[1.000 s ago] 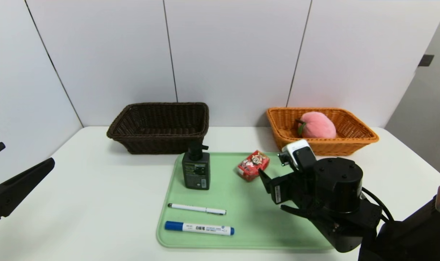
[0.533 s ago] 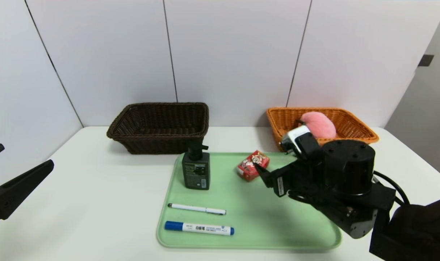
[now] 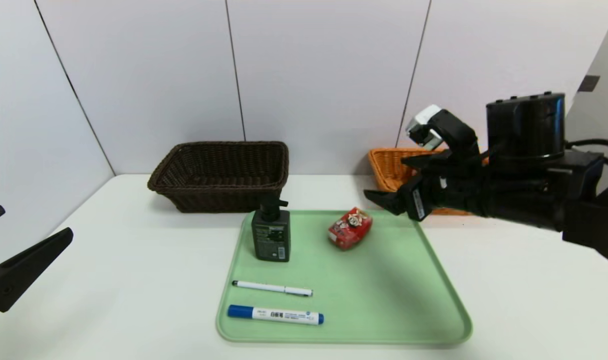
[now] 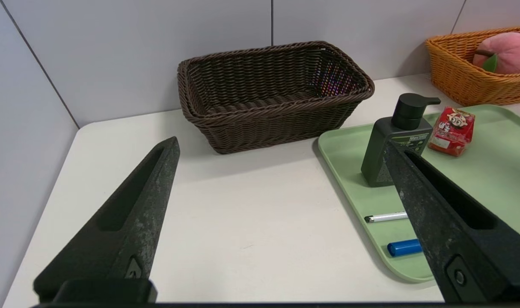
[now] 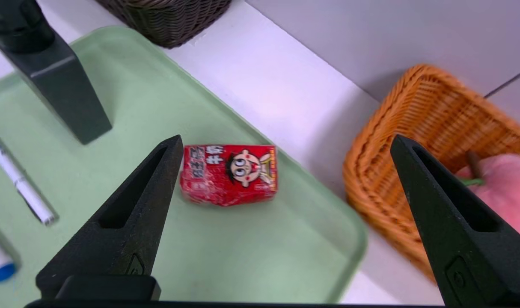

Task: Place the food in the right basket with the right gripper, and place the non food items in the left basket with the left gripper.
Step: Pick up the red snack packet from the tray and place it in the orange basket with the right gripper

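The red snack packet lies on the green tray. My right gripper hovers open and empty above the tray's far right corner, just right of the packet and in front of the orange basket. The pink plush peach lies in that basket; my arm hides it in the head view. The pump bottle, thin pen and blue-capped marker are on the tray. The dark brown basket is empty. My left gripper is parked open at the table's left edge.
White wall panels stand close behind both baskets. Bare white table lies between the left gripper and the tray, and to the right of the tray.
My right arm has risen from low over the tray's right half and moved back toward the orange basket, its fingers spreading a little wider. The left arm has barely moved.
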Tool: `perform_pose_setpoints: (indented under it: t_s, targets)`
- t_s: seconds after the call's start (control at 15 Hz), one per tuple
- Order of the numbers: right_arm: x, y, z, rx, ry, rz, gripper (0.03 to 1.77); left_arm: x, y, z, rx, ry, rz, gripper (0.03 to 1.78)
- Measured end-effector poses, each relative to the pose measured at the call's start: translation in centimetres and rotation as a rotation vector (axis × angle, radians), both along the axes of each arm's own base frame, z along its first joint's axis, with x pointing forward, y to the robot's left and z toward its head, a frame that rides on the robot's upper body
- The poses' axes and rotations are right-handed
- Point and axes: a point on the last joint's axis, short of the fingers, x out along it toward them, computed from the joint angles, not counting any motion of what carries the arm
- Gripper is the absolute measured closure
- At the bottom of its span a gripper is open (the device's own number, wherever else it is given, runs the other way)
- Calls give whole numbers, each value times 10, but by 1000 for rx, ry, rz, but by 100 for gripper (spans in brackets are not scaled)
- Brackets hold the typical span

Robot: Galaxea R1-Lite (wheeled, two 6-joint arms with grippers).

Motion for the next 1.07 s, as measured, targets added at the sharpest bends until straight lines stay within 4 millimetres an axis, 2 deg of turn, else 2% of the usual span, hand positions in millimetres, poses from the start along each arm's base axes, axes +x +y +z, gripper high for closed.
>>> perform_pose_setpoints:
  t_s: [0.13, 0.27, 0.47, 0.67, 0.8, 1.07]
  targets:
    - [9, -18, 15, -71, 22, 78, 12, 0, 0, 0, 0, 0, -11, 12]
    - [20, -26, 15, -164, 21, 131, 11, -1, -1, 0, -1, -1, -37, 12]
    - [41, -29, 14, -283, -41, 183, 11, 0, -1, 1, -1, -2, -41, 12]
    - [55, -17, 16, -337, -55, 271, 11, 0, -1, 0, -1, 2, -42, 12]
    - [61, -2, 20, -349, -52, 323, 11, 0, -1, 0, -1, 4, -42, 12]
    - [60, 22, 29, -390, 2, 431, 10, 0, -1, -1, 0, 5, -67, 12]
